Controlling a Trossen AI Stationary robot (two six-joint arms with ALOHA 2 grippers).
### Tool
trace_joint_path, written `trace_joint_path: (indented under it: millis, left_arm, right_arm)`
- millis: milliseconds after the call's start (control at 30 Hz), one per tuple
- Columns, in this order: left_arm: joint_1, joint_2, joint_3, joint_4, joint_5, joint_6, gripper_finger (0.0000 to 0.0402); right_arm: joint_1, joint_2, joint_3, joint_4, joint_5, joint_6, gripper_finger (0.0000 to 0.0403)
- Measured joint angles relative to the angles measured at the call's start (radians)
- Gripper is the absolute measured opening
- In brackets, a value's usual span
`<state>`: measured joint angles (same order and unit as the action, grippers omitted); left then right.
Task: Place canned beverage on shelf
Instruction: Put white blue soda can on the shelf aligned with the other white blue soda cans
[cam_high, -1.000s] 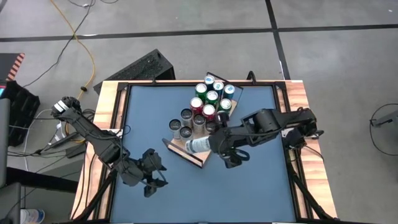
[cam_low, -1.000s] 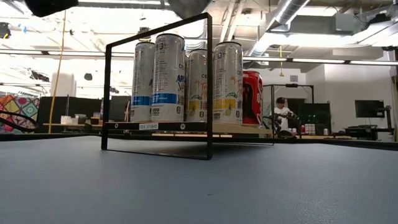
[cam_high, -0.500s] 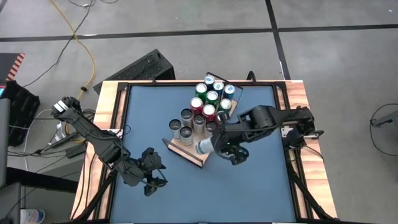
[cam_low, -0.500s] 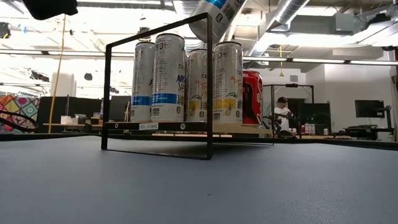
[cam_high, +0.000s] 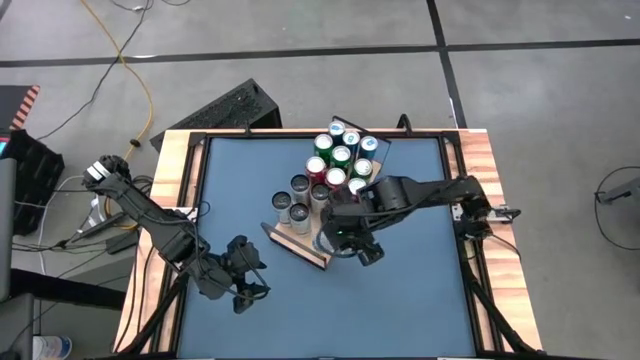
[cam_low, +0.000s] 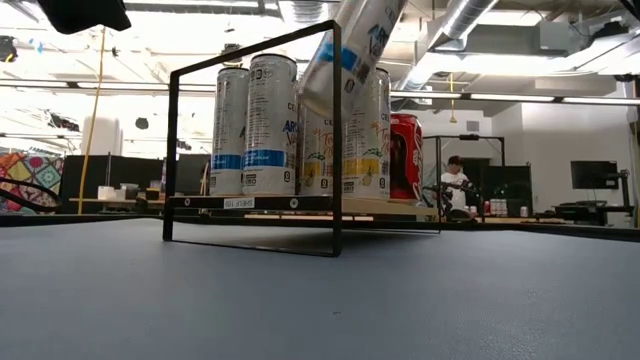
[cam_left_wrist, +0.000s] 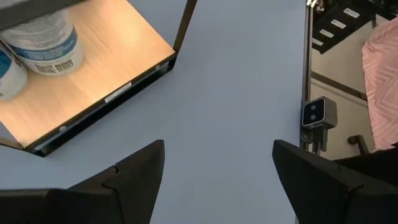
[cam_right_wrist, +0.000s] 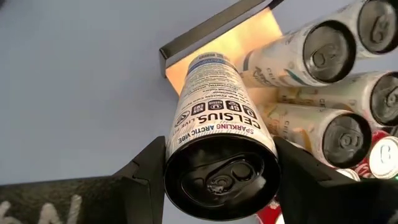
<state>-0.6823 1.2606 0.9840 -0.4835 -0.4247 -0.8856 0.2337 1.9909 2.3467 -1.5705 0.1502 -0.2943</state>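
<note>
The shelf is a light-wood board with a dark lip and a black wire rail, lying mid-table. Several cans stand upright on it. My right gripper hovers over the shelf's near end, shut on a white and blue canned beverage, which also fills the right wrist view. My left gripper waits open near the table's near left corner. Its fingers are wide apart over bare tabletop, with nothing between them. My right gripper pinches the can's top end between its two fingers, one on each side just below the rim. The fingers come steeply from above. The can hangs tilted below them, its lower end clear above the shelf board, beside the standing cans.
Bare wood shows at the shelf's near corner, next to tall silver cans. The blue tabletop has a wooden rim. A person sits in the room far behind the table.
My right gripper has moved toward the table's left edge and down over the shelf's near end, tipping more steeply downward. The can has swung from lying nearly level to hanging steeply tilted, and has dropped into the low view beside the standing cans.
</note>
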Motion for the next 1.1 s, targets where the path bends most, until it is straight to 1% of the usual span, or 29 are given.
trace_joint_path:
  millis: [167,533,800,1100]
  left_arm:
    - [0.000,0.000,0.000,-0.001,-0.006,0.000,0.0284]
    - [0.015,0.000,0.000,-0.008,-0.009,0.001,0.0284]
    - [0.024,0.000,0.000,-0.026,-0.009,0.001,0.0284]
    - [0.024,0.000,0.000,-0.048,-0.032,0.006,0.0284]
  right_arm:
    - [-0.014,0.029,0.000,0.000,-0.054,-0.037,0.0206]
    - [-0.055,0.106,0.001,0.001,-0.047,-0.130,0.0209]
    - [-0.062,0.110,0.000,0.000,-0.037,-0.231,0.0209]
    - [-0.065,0.129,0.001,0.000,-0.020,-0.293,0.0210]
